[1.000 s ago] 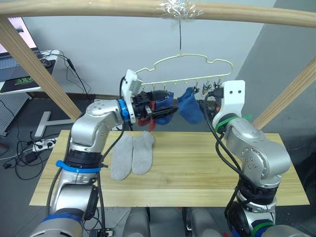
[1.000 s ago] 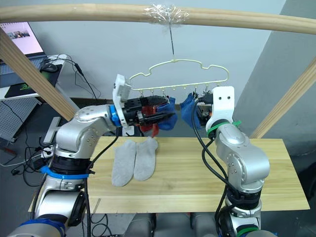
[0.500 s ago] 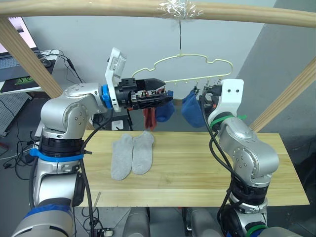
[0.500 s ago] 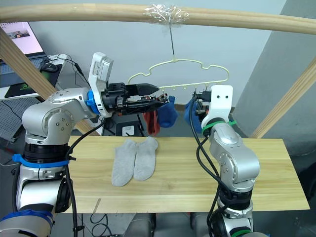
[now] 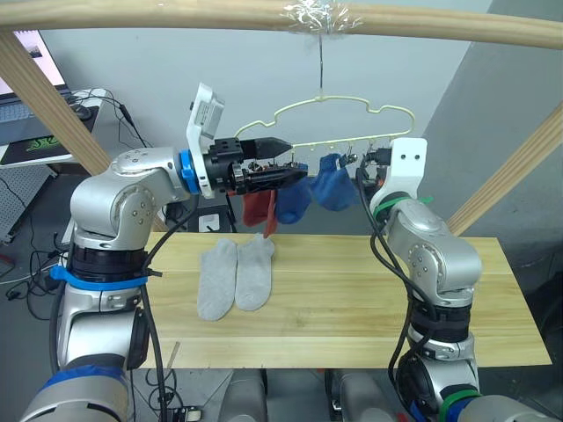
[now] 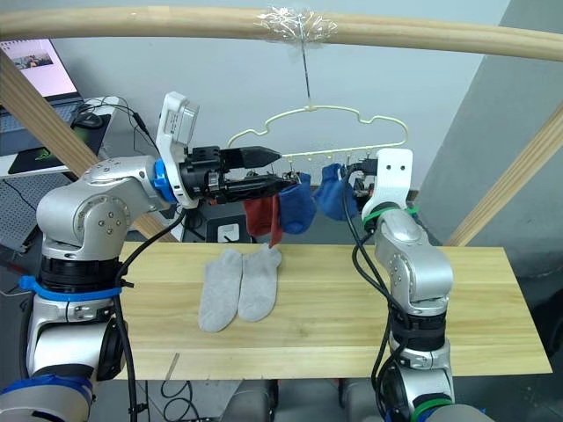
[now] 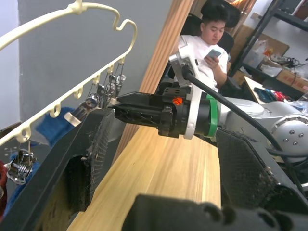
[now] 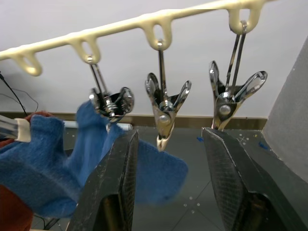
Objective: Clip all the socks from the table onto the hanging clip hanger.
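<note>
With four socks hung on the hanger (image 5: pixel 343 112) and two grey socks (image 5: pixel 236 276) on the tabletop (image 5: pixel 352 299), both pincers, left (image 5: pixel 280 156) and right (image 5: pixel 359 169), spread empty, should back off gently without swinging it, then fetch one grey sock.

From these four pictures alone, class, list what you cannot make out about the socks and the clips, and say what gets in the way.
- Second red sock: the front red sock and left gripper cover that spot in the head views.
- Clips gripping the blue socks: too small in the head views; the nearest one is blurred in the right wrist view.
- Hanger: cut off by the edge in the left wrist view.
</note>
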You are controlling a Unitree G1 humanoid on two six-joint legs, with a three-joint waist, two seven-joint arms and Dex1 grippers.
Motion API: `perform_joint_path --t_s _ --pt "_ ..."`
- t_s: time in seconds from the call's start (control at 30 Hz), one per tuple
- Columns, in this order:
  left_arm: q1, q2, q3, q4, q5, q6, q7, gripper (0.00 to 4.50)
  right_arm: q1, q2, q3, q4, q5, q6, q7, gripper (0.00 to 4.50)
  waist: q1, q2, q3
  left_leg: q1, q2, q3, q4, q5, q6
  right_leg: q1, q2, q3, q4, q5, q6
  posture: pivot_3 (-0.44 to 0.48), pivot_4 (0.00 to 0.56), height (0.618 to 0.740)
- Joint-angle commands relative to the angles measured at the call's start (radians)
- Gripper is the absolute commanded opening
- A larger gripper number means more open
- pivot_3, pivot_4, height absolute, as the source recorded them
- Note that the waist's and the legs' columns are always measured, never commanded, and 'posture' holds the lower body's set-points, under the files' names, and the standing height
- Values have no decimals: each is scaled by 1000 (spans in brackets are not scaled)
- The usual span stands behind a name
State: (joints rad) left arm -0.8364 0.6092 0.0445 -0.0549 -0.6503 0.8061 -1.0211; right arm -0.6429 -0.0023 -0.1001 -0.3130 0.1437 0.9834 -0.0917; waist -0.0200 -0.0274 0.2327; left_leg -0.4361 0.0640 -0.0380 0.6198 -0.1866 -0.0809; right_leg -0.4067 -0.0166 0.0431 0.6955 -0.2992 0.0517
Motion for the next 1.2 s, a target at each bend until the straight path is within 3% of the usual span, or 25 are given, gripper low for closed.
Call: perform_joint_path --t_s 0.03,0.5,1.2 --pt "-6 17 11 -50 1 -12 13 3817 -33 -9 -9 29 6 -62 18 2164 2 0 0 0 0 0 0 0 0 0 0 0 0 0 0 128 151 740" --pt "9 24 18 -72 -5 -10 57 3817 -136 -41 -28 245 -3 -188 39 2164 24 0 0 0 0 0 0 0 0 0 0 0 1 0 0 163 156 740" --pt "32 17 6 -81 16 -43 87 3817 -212 -57 -45 312 2 -221 26 2164 26 0 0 0 0 0 1 0 0 0 0 0 1 0 0 165 160 740"
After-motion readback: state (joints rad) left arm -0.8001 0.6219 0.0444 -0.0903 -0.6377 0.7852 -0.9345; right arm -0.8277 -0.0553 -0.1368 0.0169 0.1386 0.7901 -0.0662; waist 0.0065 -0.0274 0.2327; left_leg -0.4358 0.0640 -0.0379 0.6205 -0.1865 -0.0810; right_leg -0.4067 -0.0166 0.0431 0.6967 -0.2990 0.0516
